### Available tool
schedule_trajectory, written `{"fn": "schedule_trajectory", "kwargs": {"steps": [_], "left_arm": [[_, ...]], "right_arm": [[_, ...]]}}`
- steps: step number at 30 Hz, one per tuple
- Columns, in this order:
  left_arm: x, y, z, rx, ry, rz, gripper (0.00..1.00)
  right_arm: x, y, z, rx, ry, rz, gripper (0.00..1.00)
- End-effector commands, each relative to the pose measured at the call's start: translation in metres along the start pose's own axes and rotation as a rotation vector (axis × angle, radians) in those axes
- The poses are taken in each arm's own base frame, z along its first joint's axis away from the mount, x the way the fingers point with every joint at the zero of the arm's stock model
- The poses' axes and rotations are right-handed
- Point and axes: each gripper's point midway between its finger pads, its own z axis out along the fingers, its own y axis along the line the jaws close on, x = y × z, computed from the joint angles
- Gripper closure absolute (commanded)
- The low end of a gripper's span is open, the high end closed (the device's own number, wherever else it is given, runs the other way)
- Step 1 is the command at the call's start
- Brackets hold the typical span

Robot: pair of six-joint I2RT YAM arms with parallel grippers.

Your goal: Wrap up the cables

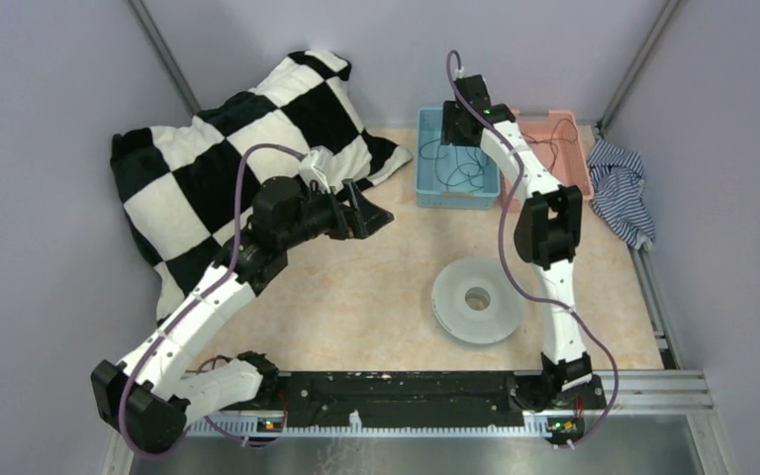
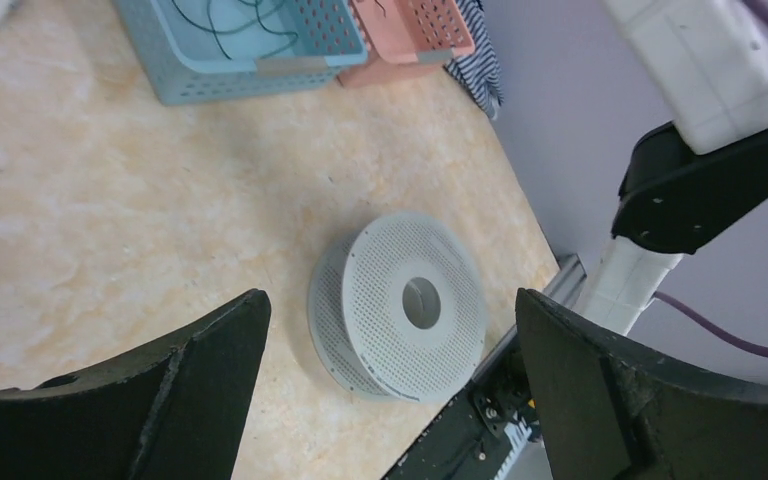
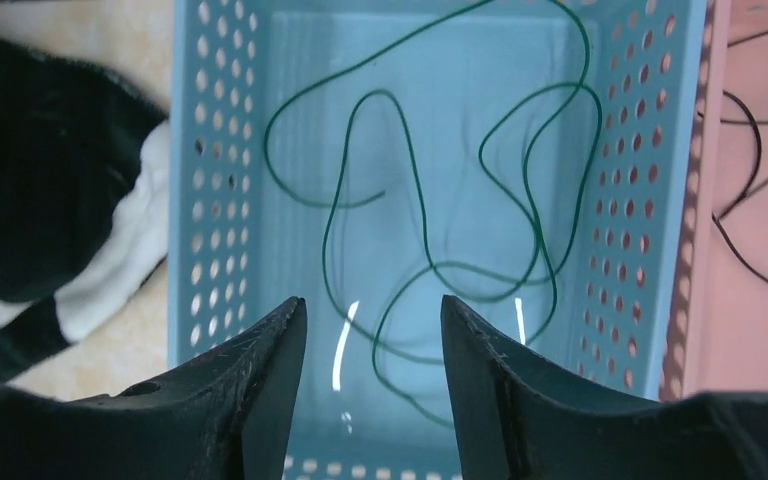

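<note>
Right gripper (image 3: 372,305) hangs over the blue basket (image 3: 210,200), a wall on either side, fingers part-way apart and pinching nothing (the gap sits right above a loop). The green cable (image 3: 415,190) sprawls loose across that basket's floor. A black cable (image 3: 757,130) lies in the pink basket (image 3: 750,330), which touches the blue one. Left gripper (image 2: 390,300) hovers spread wide and empty above the table (image 1: 356,297), open room around the spool (image 2: 370,310) lying flat. Blanket (image 1: 208,148) crowds the left edge, striped cloth (image 1: 618,183) the right.
</note>
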Motion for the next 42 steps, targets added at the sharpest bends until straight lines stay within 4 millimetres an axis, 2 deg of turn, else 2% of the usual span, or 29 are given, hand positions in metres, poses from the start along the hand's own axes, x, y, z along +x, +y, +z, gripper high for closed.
{"fn": "schedule_trajectory", "kwargs": {"steps": [1,5,14,16,21,25,27,29,31,32,34,35,36,39,42], "left_arm": [[-0.023,0.008,-0.012,-0.104,-0.088,0.054,0.01],[-0.016,0.025,-0.008,-0.17,-0.077,0.014,0.01],[-0.002,0.04,0.006,-0.205,-0.018,-0.01,0.01],[0.0,0.044,0.007,-0.221,-0.006,-0.015,0.01],[0.004,0.05,0.007,-0.243,0.006,-0.011,0.01],[0.003,0.051,0.006,-0.249,0.0,0.0,0.01],[0.003,0.052,0.006,-0.253,0.0,0.006,0.01],[0.004,0.053,0.006,-0.256,0.004,0.007,0.01],[0.005,0.054,0.006,-0.257,0.006,0.005,0.01],[0.006,0.054,0.005,-0.258,0.005,0.004,0.01],[0.007,0.055,0.005,-0.258,0.007,0.0,0.01],[0.007,0.054,0.005,-0.256,0.006,0.001,0.01],[0.007,0.054,0.004,-0.256,0.004,0.001,0.01],[0.007,0.05,0.006,-0.23,0.008,0.018,0.01],[0.011,0.033,0.01,-0.13,0.066,0.069,0.01]], "right_arm": [[-0.011,-0.018,0.027,0.019,0.004,0.065,0.48],[-0.008,-0.02,0.056,-0.006,-0.012,0.093,0.48],[0.0,-0.011,0.088,-0.05,-0.026,0.104,0.48],[0.003,-0.01,0.094,-0.056,-0.027,0.113,0.51],[0.006,-0.007,0.107,-0.061,-0.034,0.142,0.61],[0.003,-0.005,0.112,-0.071,-0.052,0.161,0.65],[0.004,-0.005,0.114,-0.07,-0.054,0.164,0.65],[0.006,-0.006,0.116,-0.065,-0.051,0.164,0.59],[0.007,-0.006,0.116,-0.066,-0.049,0.161,0.57],[0.005,-0.006,0.114,-0.066,-0.05,0.163,0.59],[-0.001,-0.004,0.107,-0.076,-0.061,0.164,0.71],[-0.006,-0.003,0.102,-0.082,-0.07,0.163,0.82],[-0.014,-0.002,0.095,-0.088,-0.085,0.161,0.97],[-0.041,-0.001,0.065,-0.101,-0.143,0.132,1.0],[-0.068,-0.001,0.027,-0.11,-0.199,0.084,1.0]]}}
